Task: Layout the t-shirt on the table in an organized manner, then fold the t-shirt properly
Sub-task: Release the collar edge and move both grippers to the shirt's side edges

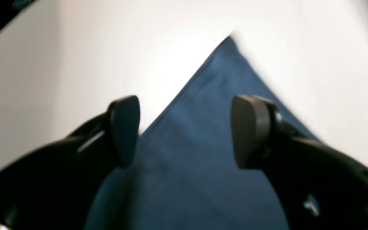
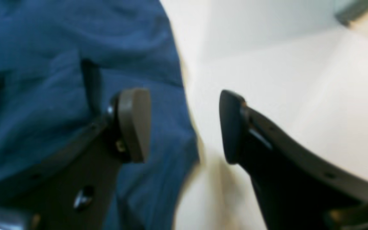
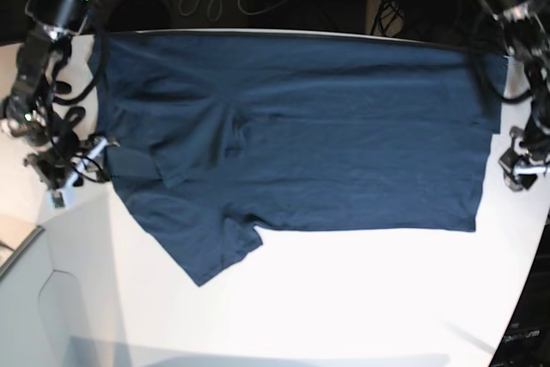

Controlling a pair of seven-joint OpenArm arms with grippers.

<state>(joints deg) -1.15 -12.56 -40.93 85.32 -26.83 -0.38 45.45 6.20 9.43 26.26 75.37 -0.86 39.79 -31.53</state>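
The t-shirt (image 3: pixel 292 135) lies spread flat across the far half of the white bench (image 3: pixel 344 298), its long axis running from 9 o'clock to 3 o'clock in the base view; its far edge follows the bench's far rim at 12 o'clock; one sleeve juts toward 7 o'clock, ending in a point well short of the near edge; a fold of cloth shows at the 9 o'clock end.

The left pincer (image 1: pixel 184 127) hangs released above a pointed corner of the t-shirt (image 1: pixel 203 153), its two dark pads apart with blue cloth showing between them; nothing is gripped; in the base view this pincer (image 3: pixel 521 168) sits at 3 o'clock, just beside the cloth's straight edge.

The right pincer (image 2: pixel 184 126) is likewise released, jaws standing wide; one pad hovers over the t-shirt (image 2: pixel 59 80), the other over bare bench (image 2: pixel 299 80), so the cloth's edge runs between them; whether the pads touch the cloth cannot be told through the blur; in the base view it (image 3: pixel 69 174) sits at 9 o'clock, by the folded end.
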